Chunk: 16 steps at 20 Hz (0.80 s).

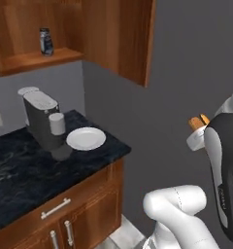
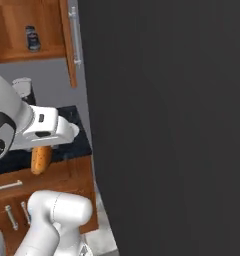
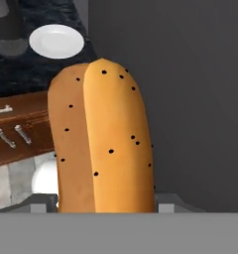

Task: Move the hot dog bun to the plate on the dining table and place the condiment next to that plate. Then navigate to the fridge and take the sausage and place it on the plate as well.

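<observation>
While carried aloft beside the dark wall, hot dog bun (image 3: 103, 139) clamped lengthwise in gripper (image 3: 106, 203), off the counter's (image 1: 21, 165) right edge; could slip or snag the wall if swung fast

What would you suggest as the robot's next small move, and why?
Probably keep the tool closed on the hot dog bun and turn away toward the dining table: the bun hangs in mid-air, and the white plate on this counter looks plain, with no dark rim.
</observation>
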### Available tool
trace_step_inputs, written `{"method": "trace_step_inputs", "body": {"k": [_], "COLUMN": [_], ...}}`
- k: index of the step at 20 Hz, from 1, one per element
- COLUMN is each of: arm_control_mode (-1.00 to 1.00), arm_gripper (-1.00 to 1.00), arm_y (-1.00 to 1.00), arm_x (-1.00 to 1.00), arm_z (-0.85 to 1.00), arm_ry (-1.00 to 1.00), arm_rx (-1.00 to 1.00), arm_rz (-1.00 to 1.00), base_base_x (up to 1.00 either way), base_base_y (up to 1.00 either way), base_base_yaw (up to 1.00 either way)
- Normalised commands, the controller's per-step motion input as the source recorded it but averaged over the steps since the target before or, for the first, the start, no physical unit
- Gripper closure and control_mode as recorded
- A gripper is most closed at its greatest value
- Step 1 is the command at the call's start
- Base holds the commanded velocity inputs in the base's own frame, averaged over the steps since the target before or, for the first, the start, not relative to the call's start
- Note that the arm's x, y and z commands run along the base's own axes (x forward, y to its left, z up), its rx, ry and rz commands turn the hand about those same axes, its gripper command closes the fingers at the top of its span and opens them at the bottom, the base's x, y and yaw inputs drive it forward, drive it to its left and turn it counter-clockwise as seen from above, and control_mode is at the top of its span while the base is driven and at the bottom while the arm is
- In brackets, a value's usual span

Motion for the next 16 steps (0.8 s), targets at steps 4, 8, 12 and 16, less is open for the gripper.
{"method": "trace_step_inputs", "body": {"k": [4,8,12,16], "arm_control_mode": [1.00,1.00,1.00,1.00], "arm_gripper": [1.00,1.00,1.00,1.00], "arm_y": [0.00,0.00,0.00,0.00], "arm_x": [0.00,0.00,0.00,0.00], "arm_z": [0.00,0.00,0.00,0.00], "arm_ry": [0.00,0.00,0.00,0.00], "arm_rx": [0.00,0.00,0.00,0.00], "arm_rz": [0.00,0.00,0.00,0.00], "base_base_x": [-0.33,-0.29,-0.49,-0.52], "base_base_y": [0.07,0.02,0.00,0.00], "base_base_yaw": [-0.77,-0.77,-0.79,-0.82]}}
